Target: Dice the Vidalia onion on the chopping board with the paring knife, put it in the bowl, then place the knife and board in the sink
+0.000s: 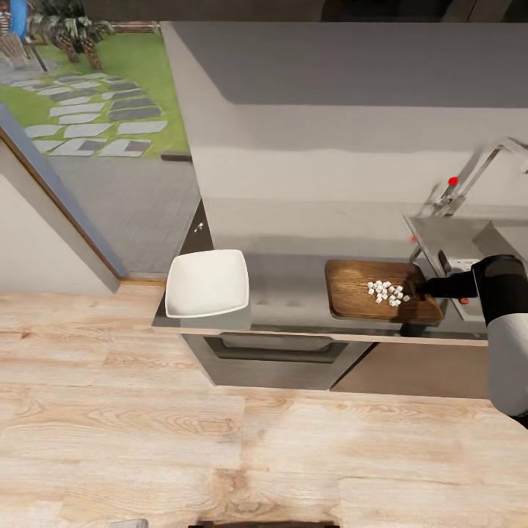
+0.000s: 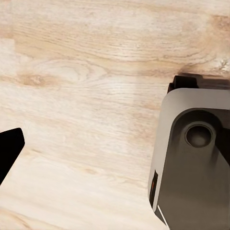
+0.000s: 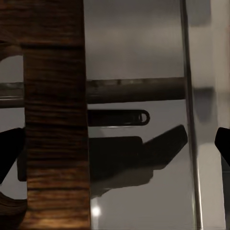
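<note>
The Vidalia onion (image 1: 387, 292) lies as a heap of small white dice on the right half of the dark brown chopping board (image 1: 359, 293), which sits on the grey countertop (image 1: 293, 286). The white bowl (image 1: 207, 282) stands empty at the countertop's left end. My right gripper (image 1: 427, 287) hovers at the board's right edge, next to the sink (image 1: 447, 238). It is open, and the board's edge (image 3: 56, 120) runs between its fingertips (image 3: 9, 153). A small red patch (image 1: 463, 301) shows under my right wrist; I cannot tell whether it is the paring knife. My left gripper (image 2: 115, 153) hangs over the floor with nothing in it.
A chrome faucet (image 1: 473, 172) with a red knob (image 1: 452, 180) rises behind the sink. Dark grey cabinets with a bar handle (image 1: 275, 350) front the counter. Pale wooden floor (image 1: 220, 455) spreads before it. A glass door on the left looks onto a garden. The robot's base (image 2: 196, 163) is beside my left gripper.
</note>
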